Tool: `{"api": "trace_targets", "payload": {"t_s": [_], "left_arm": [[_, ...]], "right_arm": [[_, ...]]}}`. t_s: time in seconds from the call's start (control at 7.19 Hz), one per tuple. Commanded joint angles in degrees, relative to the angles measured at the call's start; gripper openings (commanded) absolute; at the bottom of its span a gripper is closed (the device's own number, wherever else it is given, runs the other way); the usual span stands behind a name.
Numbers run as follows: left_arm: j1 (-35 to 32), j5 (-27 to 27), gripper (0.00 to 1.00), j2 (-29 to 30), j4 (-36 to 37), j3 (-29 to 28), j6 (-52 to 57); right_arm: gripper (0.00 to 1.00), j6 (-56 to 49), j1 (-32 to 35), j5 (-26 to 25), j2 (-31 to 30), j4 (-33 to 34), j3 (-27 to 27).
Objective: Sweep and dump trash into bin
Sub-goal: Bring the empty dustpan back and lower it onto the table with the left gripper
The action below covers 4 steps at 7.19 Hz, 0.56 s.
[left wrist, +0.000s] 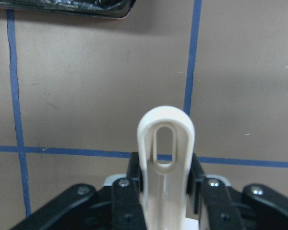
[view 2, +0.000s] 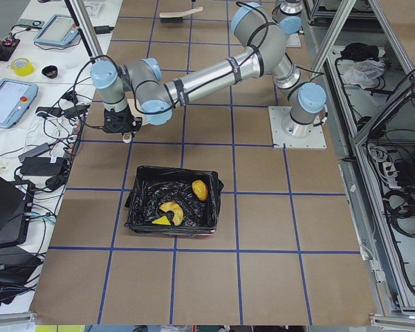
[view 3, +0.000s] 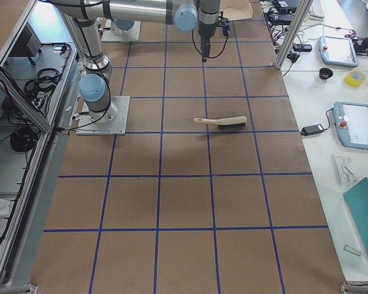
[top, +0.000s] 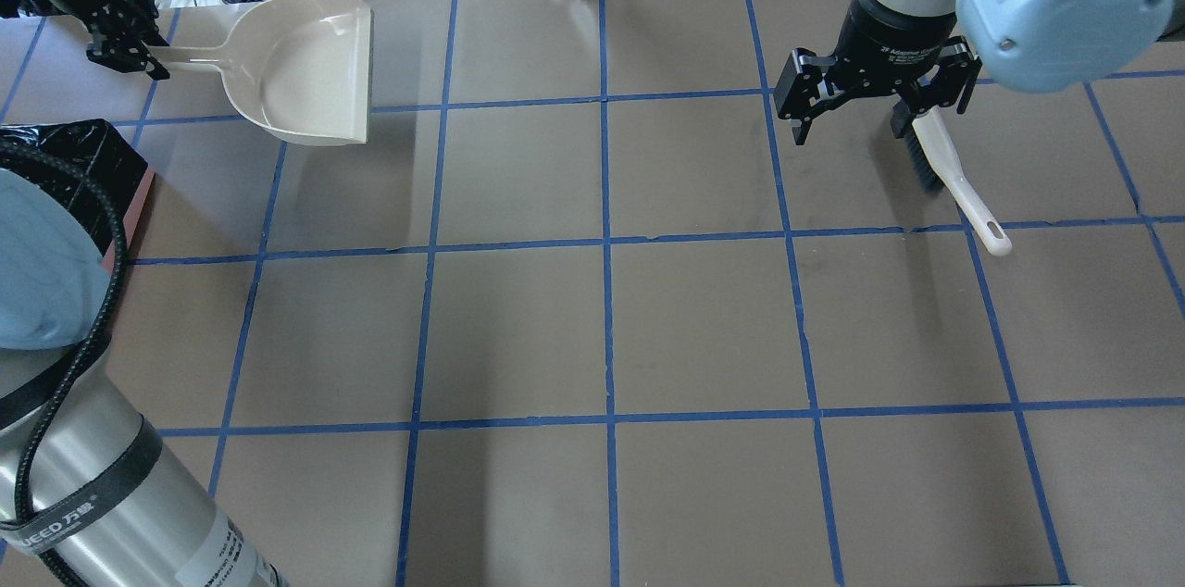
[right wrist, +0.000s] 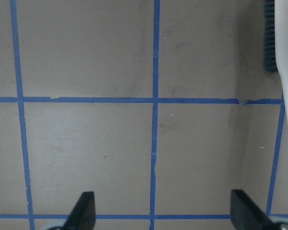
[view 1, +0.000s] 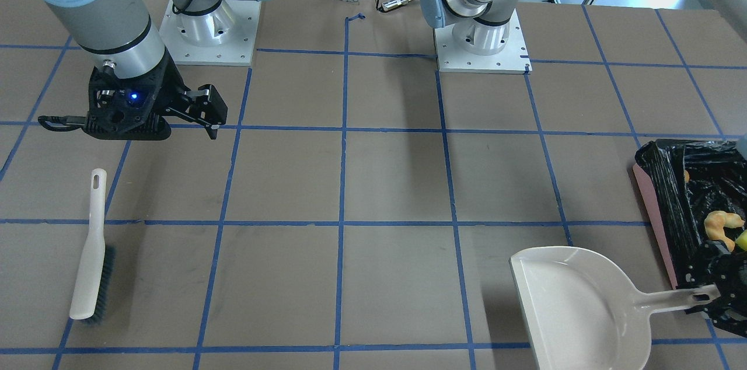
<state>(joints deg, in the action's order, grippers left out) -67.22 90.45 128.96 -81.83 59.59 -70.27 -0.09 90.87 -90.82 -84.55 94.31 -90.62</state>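
Trash (view 2: pixel 171 209) all sat inside the bin (view 2: pixel 137 197), so I figured dumping was done, just tidying left. Left jaws clamped the dustpan (view 1: pixel 578 300) handle beside the bin; right jaws gaped empty, brush (view 1: pixel 90 253) well apart from it.

Table top (view 1: pixel 397 183): matt brown, paper-like, faintly scuffed; blue tape lines (view 1: pixel 343 183). Dustpan (view 1: pixel 578 300), 5 o'clock: smooth beige plastic, slight sheen. Brush (view 1: pixel 90 247), 8 o'clock: smooth white plastic, dark bristles. Bin (view 1: pixel 655 218), 3 o'clock: matt pink wall, crinkly glossy black plastic liner.
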Motion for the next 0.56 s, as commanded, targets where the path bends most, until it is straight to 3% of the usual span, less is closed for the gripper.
{"api": "trace_targets", "payload": {"t_s": [0.0,0.42], "left_arm": [[-2.55,1.04,0.00,0.24,0.09,2.46,-0.22],[-6.15,2.80,0.00,-0.29,2.62,7.02,-0.31]], "right_arm": [[1.00,0.00,0.01,0.02,0.00,0.09,0.00],[1.00,0.00,0.01,0.03,0.00,0.09,-0.09]]}}
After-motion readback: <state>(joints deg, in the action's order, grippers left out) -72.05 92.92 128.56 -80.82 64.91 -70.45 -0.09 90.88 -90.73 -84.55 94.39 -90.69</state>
